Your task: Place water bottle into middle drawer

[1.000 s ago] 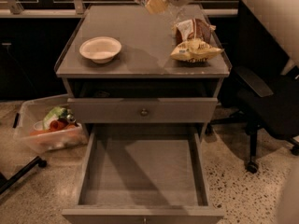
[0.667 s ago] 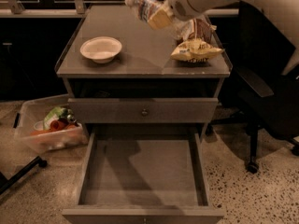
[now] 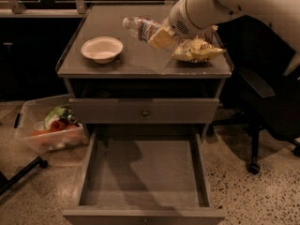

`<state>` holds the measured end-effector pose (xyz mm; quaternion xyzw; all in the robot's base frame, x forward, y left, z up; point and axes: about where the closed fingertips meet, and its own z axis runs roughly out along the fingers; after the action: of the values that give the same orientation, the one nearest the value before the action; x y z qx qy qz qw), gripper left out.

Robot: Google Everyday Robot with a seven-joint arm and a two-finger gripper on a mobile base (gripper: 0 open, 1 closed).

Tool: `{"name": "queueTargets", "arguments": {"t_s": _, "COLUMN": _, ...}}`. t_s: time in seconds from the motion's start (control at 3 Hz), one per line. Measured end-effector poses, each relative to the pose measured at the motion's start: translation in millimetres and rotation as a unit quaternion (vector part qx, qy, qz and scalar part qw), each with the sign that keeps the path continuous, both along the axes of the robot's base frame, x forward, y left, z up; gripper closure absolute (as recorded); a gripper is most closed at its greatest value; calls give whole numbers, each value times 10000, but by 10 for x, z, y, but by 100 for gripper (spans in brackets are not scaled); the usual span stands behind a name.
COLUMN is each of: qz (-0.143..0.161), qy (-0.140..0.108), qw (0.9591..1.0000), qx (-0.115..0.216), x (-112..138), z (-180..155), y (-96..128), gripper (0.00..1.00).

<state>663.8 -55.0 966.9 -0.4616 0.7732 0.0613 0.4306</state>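
Camera view: water bottle (image 3: 139,28) hangs over the tabletop (image 3: 140,64), upper middle, long axis running left from the gripper (image 3: 161,37), whose jaws clamp its right end. The middle drawer (image 3: 145,172) gapes open at frame bottom. Bowl (image 3: 102,48) left, snack bag (image 3: 197,51) right.

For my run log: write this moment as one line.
gripper shut on water bottle, over cabinet top | middle drawer open, empty | placing not yet done
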Motion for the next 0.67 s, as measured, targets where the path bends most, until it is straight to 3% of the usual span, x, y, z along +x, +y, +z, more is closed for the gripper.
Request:
{"name": "queueTargets", "arguments": {"t_s": 0.33, "qz": 303, "qy": -116, "qw": 9995, "qx": -5, "x": -105, "z": -132, "y": 141, "gripper": 100}}
{"name": "queueTargets", "arguments": {"t_s": 0.67, "qz": 849, "qy": -249, "qw": 9960, "qx": -86, "x": -429, "z": -508, "y": 361, "gripper": 100}}
